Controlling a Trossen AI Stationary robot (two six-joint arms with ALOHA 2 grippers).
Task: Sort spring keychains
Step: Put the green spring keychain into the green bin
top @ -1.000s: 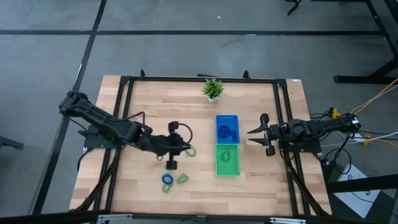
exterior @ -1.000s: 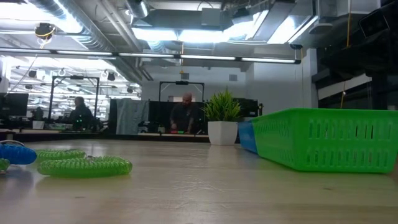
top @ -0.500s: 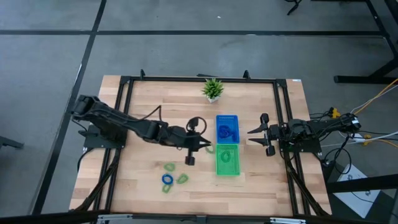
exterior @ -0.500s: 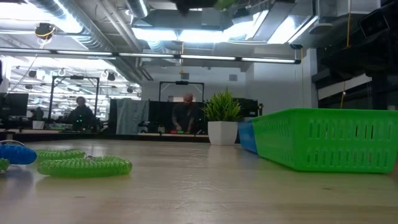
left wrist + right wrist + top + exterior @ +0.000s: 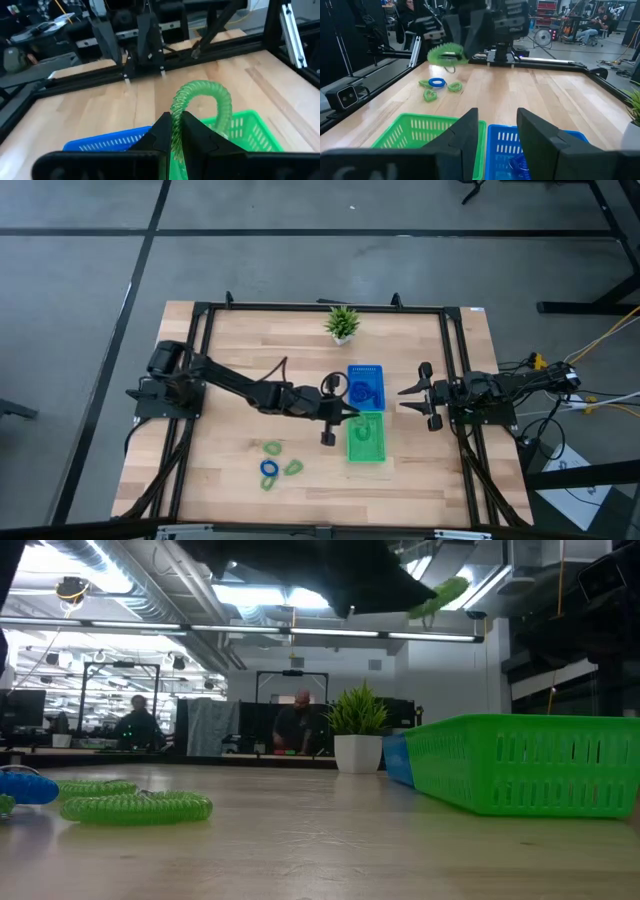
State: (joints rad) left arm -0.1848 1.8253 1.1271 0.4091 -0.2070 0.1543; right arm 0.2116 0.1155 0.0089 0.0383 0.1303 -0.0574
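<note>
My left gripper [image 5: 346, 413] is shut on a light green spring keychain [image 5: 202, 97], held in the air at the left edge of the green tray [image 5: 366, 440]. The low view shows it high up [image 5: 440, 592]. The blue tray [image 5: 365, 385] adjoins the green one on its far side. Each tray holds coils of its own colour. Three green keychains [image 5: 272, 447] [image 5: 293, 468] and a blue one [image 5: 268, 469] lie flat on the table near the front. My right gripper [image 5: 405, 393] waits open, right of the trays. My left gripper pinches one stretch of the green keychain's coil [image 5: 176, 124] between its two fingers. The fingers come from the table's left, nearly level and tipped slightly down. The rest of the loop arches out beyond the fingertips [image 5: 447, 52], lifted clear of table and tray.
A small potted plant [image 5: 342, 323] stands at the table's far edge. Black frame rails [image 5: 200, 360] run along the left, right and far sides. Bare wood lies between the loose keychains and the trays.
My left gripper has carried the green keychain toward the table's right edge, from above the loose keychains to the green tray's left edge. It has sunk somewhat and tipped, coming into the low view from above. It stays shut on the keychain.
</note>
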